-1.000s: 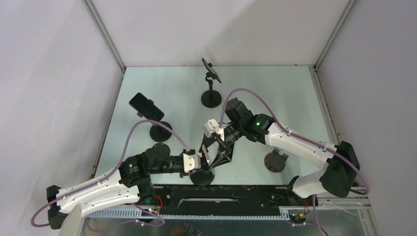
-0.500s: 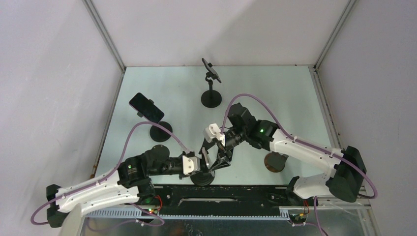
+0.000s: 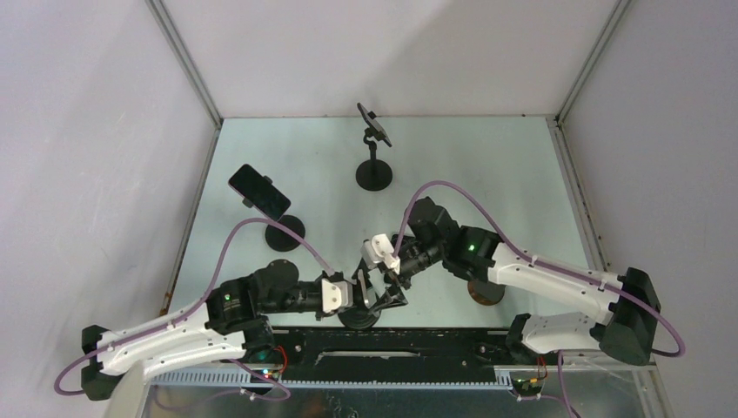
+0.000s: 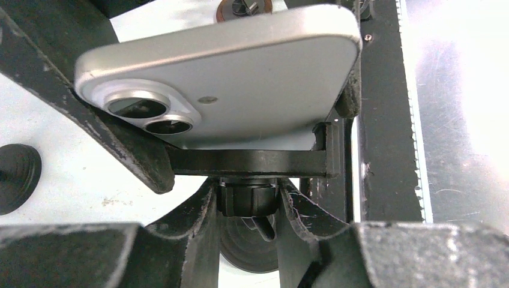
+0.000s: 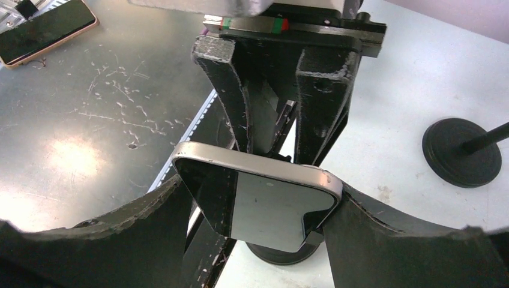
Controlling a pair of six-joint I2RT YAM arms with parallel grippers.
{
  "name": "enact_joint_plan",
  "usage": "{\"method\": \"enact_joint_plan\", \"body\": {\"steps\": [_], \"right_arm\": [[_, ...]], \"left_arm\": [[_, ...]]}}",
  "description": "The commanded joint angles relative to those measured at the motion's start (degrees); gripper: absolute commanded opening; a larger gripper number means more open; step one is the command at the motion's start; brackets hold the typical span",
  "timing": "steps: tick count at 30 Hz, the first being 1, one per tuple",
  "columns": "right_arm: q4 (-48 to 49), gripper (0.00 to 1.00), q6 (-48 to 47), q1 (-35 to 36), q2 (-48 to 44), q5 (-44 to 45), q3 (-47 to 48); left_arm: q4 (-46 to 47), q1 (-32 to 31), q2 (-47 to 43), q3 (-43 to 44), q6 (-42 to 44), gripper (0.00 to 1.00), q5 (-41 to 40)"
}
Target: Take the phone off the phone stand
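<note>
Moved since the earlier frames: the right arm [image 3: 540,274] has been drawn back toward the near edge of the desk [image 3: 487,174], and its wrist has turned slightly. The left arm [image 3: 174,335] is hardly shifted.

Meaning for the task: the grasp is judged made, the lift-out not yet begun.

- Item, phone: at the middle of the near edge, seated in the cradle of the phone stand [image 4: 252,162].
- Item, right fingers [image 5: 120,231]: closed against the phone's two opposite edges.
- Item, left fingers [image 4: 201,225]: clamped about the stand's neck just under the cradle, so the stand is steadied.

Shown by one view only:
- Left wrist view: silver back, twin lenses, and a cradle lip hooked over one edge.
- Right wrist view: dark screen, with contact at both edges.
- Top view: a second stand [image 3: 280,231] by the left edge bearing a dark phone [image 3: 259,190], and a third stand [image 3: 374,170] by the far edge.
</note>
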Motion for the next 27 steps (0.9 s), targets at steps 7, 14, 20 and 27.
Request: {"method": "enact_joint_plan", "body": {"steps": [7,14,20,27], "right_arm": [[7.6,0.00,1.9,4.7,-3.9,9.2,-2.7],[5.3,0.00,1.7,8.6,-5.6,12.9,-2.7],[6.6,0.00,2.8,9.8,-8.5,14.6,-4.2],[8.1,0.00,4.2,10.5,-10.6,15.4,-5.7]], "left_arm": [[0.7,-0.2,-0.2,2.7,-3.7,0.00,-1.1],[0.5,0.5,0.6,2.9,-4.2,0.00,-2.7],[0.8,0.8,-0.1,2.6,-4.6,0.00,-3.3],[0.9,1.2,0.0,2.6,-5.2,0.00,-4.8]]}}
